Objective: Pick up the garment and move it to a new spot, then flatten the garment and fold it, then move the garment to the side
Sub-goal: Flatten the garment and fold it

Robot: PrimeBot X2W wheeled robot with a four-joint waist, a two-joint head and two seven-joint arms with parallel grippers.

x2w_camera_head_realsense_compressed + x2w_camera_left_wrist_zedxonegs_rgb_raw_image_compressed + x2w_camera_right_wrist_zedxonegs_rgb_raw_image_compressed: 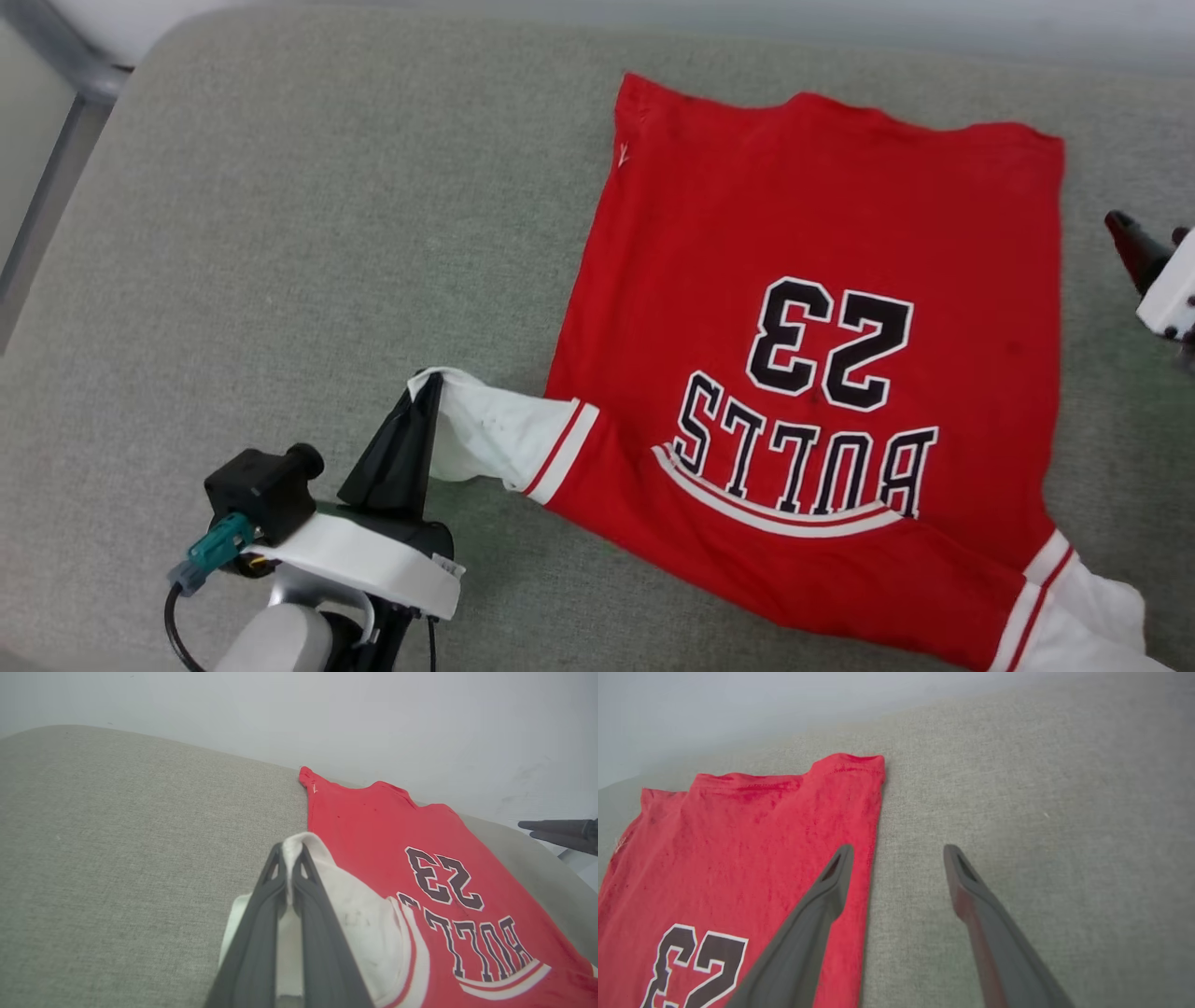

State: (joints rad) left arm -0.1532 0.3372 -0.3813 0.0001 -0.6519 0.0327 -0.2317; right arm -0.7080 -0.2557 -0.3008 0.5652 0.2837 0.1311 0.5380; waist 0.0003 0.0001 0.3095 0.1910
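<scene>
The left hand [290,851] is pinching the end of one white sleeve [495,434] of the jersey [822,224], its two dark fingers closed flat together with a fold of cloth bulging out at their tips, and the sleeve is being held stretched out sideways from the body of the shirt. The right hand [897,851] is hanging spread wide and empty just beside the jersey's far long edge, one finger over the red cloth and the other over the bare grey cushion [308,233]. The jersey itself is lying print-up and mostly flat on the cushion's right half in the head view, hem pointing away from the robot, and its second white sleeve [1074,616] is trailing off toward the lower right corner. Judging by the way it is draping and puckering, it is looking light, limp and thin, so it is likely going to sag and bunch wherever it is not supported, and one pinch is probably going to drag it askew. The striped cuffs, the shoulder seams and the hem corners are looking like the firmest places to take hold, best with both hands well apart. The dark, white-edged print is reading "BULLS" over a curved stripe, with "23" beyond it, both upside down from the head. A small white mark [623,154] near the hem corner is showing too small to read.
</scene>
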